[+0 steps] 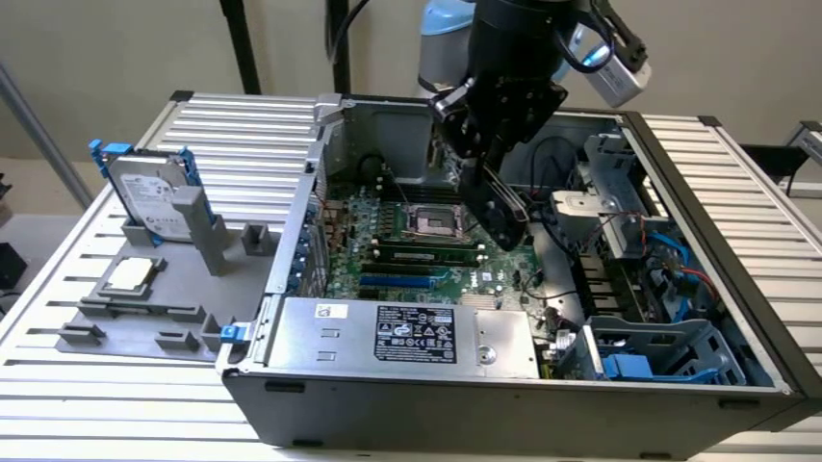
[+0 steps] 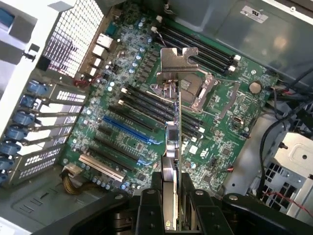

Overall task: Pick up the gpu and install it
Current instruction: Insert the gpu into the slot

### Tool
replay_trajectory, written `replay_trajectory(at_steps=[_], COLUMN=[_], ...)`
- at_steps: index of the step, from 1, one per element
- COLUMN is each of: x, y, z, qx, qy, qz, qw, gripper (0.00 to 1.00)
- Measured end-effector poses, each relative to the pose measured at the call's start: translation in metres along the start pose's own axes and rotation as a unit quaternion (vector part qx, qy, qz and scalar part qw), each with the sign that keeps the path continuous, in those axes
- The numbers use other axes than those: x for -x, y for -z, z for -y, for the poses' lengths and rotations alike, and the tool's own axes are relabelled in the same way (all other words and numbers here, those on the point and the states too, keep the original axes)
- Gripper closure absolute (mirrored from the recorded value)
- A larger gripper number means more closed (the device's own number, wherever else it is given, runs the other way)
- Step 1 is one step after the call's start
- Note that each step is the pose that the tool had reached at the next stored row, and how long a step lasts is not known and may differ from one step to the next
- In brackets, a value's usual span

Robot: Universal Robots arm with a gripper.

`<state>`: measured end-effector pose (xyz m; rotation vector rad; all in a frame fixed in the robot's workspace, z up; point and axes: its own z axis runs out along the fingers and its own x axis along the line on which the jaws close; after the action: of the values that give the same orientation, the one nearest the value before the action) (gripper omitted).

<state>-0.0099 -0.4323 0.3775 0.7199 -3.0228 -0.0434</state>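
Note:
My gripper (image 1: 486,154) is shut on the gpu (image 1: 499,207), which hangs tilted in the air over the motherboard (image 1: 424,260) inside the open computer case (image 1: 385,404). In the wrist view the gpu (image 2: 175,142) shows edge-on between the black fingers (image 2: 149,205), its silver end bracket (image 2: 178,61) pointing away from the camera. The card floats above the CPU socket and memory slots, clear of the board. The blue expansion slot (image 2: 128,131) lies off to one side of the card's edge.
On the exterior view's left, a grey holder (image 1: 141,318) on the slatted table carries a silver hard drive with blue rails (image 1: 148,192) and a small square CPU chip (image 1: 133,274). Cables and drive bays (image 1: 642,289) crowd the case's right side. The power supply (image 1: 411,337) sits at the case front.

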Motion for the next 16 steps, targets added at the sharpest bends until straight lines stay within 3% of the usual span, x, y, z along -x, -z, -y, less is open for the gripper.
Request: replay_trajectory(at_steps=[4,8,12,16], x=[0.000,0.000,0.000,0.000], y=[-0.0040,-0.0078,-0.0117,-0.0155], z=[0.0002,0.0003,0.0004,0.0006], qx=[-0.0012,-0.0023,-0.0032,-0.0042], qy=[0.037,0.073,0.109,0.145], qz=[-0.0009,-0.0020,-0.0031,-0.0043], qw=[0.9993,0.9973,0.9940,0.9894], gripper=[0.73,0.73,0.73,0.73])
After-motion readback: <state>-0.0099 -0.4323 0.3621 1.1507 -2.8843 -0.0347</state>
